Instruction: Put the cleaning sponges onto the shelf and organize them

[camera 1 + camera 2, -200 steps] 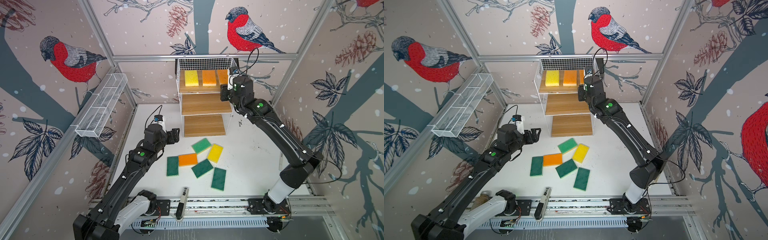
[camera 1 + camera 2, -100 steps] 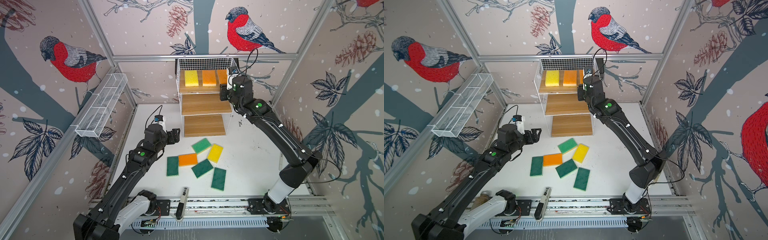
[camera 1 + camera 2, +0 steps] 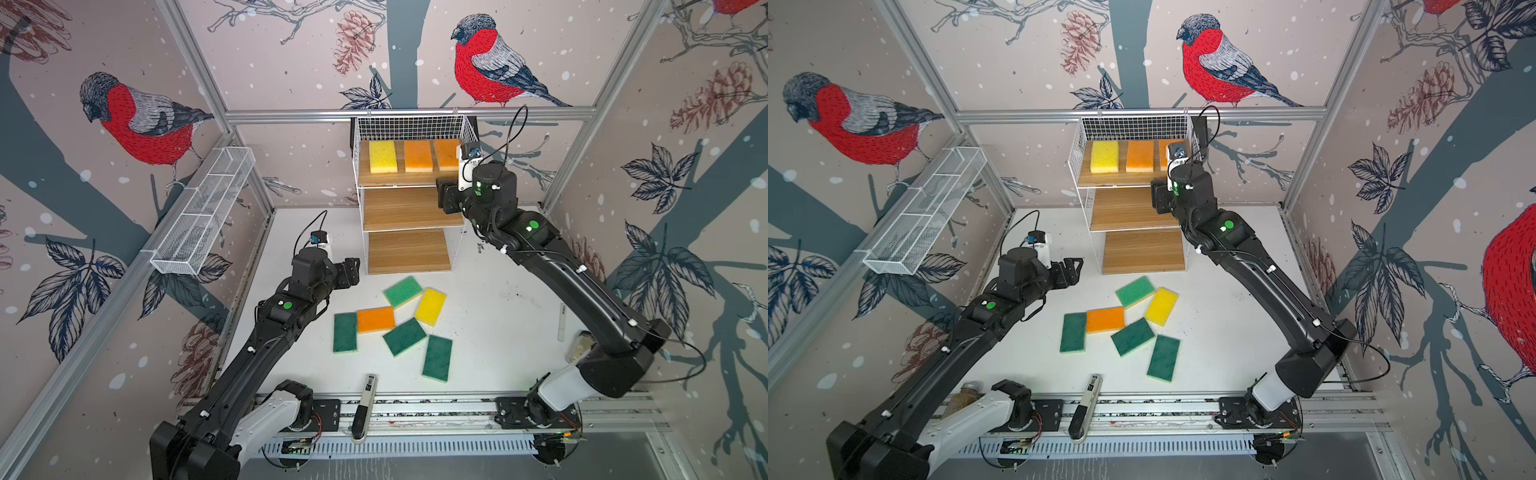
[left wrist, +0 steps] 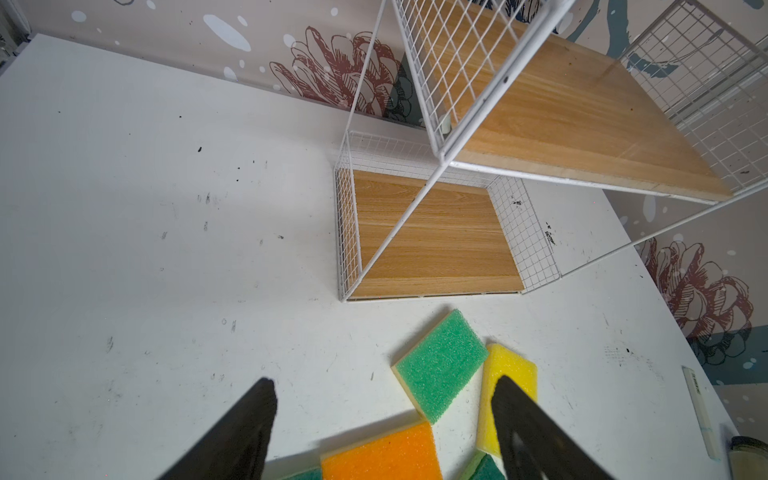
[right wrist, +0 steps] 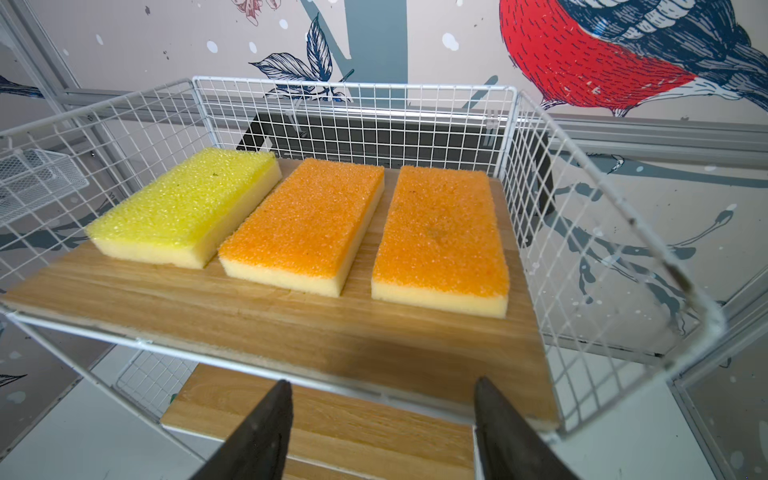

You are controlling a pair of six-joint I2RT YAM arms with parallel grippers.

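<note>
While our right end effector (image 5: 380, 388) gapes empty at the shelf (image 5: 249, 316), we could snag its wire side retreating.

Probably a robotics lab cell: aluminium frame (image 3: 291, 115), bird-print panels (image 3: 266, 54), arms (image 3: 266, 345) mounted on a rail (image 3: 436, 415).

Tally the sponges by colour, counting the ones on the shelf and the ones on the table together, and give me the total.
Yellow sponges: 2 (1 on the shelf, 1 on the table)
Orange sponges: 3 (2 on the shelf, 1 on the table)
Green sponges: 4 (all on the table)
Total: 9
</note>
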